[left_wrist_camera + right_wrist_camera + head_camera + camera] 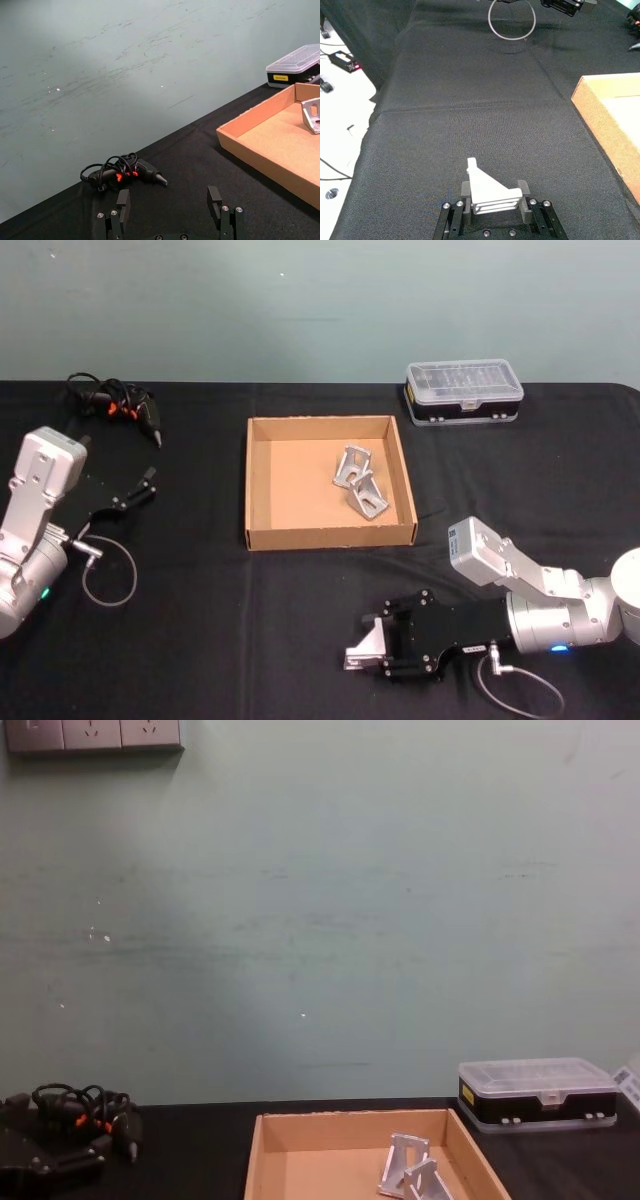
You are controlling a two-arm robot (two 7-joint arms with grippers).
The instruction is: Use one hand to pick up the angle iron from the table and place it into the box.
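The right gripper (372,648) pinches the angle iron (487,192) by its flat sides, on the near part of the table (250,620), well apart from the box (330,536) — it looks hard, smooth and slippery — while the left gripper (138,490) sits spread open.

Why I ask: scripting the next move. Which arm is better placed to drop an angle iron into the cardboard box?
Right. Its black two-fingered gripper is shut on a silver metal angle iron, near the shallow tan cardboard box. The left gripper sits open and empty, to the box's left.
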